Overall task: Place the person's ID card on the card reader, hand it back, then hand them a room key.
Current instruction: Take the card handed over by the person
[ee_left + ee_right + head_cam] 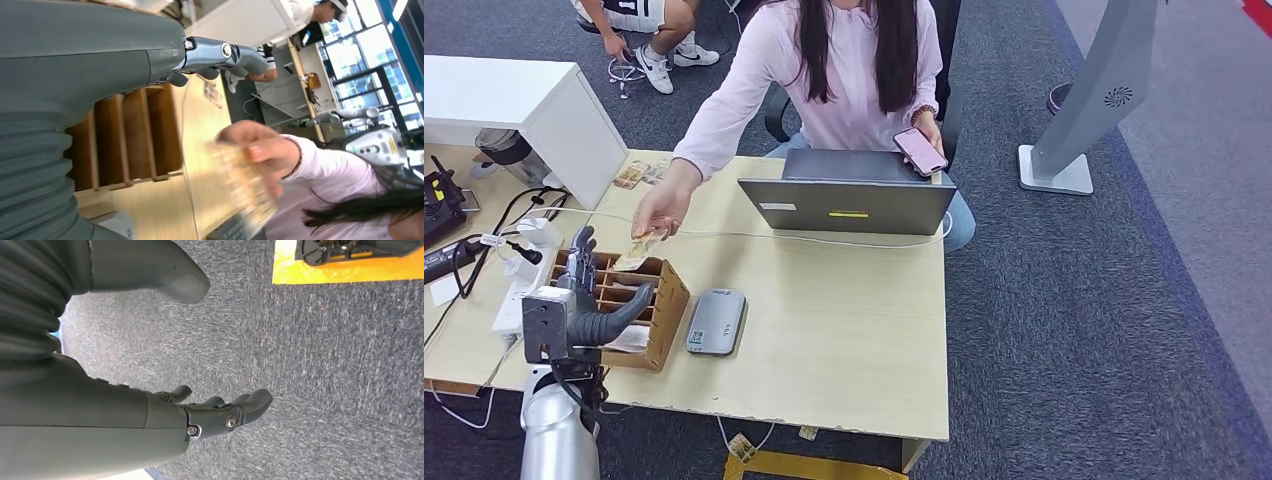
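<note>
A person in a pink top reaches across the desk and holds out a tan ID card (637,241), which looks blurred (245,182) in the left wrist view. My left hand (589,295) is raised over the wooden slotted key box (667,305), fingers apart and empty, just short of the card. The grey card reader (716,321) lies flat on the desk beside the box. My right hand (220,412) hangs over grey carpet, fingers loosely spread, holding nothing.
An open grey laptop (846,203) stands in front of the person, who holds a pink phone (920,150) in the other hand. A white cable (824,240) runs across the desk. Dark devices and cables (454,235) crowd the left end, near a white cabinet (524,105).
</note>
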Available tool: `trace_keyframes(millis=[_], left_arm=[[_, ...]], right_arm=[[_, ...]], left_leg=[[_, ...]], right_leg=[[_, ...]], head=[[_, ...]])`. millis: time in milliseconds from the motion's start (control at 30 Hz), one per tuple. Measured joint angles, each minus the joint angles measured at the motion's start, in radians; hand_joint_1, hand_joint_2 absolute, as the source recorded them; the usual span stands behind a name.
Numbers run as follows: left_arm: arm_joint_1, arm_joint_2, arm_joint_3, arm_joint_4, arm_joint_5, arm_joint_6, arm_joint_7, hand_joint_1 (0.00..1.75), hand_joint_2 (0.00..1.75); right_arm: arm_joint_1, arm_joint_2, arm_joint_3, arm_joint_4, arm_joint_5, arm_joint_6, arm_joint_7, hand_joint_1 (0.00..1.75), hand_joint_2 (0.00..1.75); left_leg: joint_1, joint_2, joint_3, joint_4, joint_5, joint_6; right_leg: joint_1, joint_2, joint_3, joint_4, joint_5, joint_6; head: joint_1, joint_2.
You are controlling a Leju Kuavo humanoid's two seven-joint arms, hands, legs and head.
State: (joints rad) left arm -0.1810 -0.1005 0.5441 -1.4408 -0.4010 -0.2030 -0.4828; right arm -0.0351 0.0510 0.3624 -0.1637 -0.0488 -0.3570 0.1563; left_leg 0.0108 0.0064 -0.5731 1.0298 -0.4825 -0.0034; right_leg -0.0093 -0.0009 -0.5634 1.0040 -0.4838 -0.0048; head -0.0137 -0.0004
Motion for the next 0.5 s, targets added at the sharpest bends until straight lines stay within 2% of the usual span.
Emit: trace_keyframes(millis=[200,500], left_arm=[[-0.057,0.066,-0.138,-0.018,-0.128,0.062,0.083,0.00,1.75],[-0.089,0.180,-0.328,-0.064,-0.327,0.173,0.220,0.00,1.75]], right_arm=[[0.000,-0.004,0.002,0.001,0.000,0.008,-0.002,0.00,1.75],[0.000,-0.008,0.007,0.003,0.000,0.024,-0.003,0.00,1.75]], left_leg=[[0.000,0.000,0.000,0.000,0.000,0.000],[0.000,0.000,0.000,0.000,0.000,0.000]], right_leg=[[0.000,0.000,0.000,0.000,0.000,0.000],[0.000,0.000,0.000,0.000,0.000,0.000]], head=[[0.000,0.000],[0.000,0.000]])
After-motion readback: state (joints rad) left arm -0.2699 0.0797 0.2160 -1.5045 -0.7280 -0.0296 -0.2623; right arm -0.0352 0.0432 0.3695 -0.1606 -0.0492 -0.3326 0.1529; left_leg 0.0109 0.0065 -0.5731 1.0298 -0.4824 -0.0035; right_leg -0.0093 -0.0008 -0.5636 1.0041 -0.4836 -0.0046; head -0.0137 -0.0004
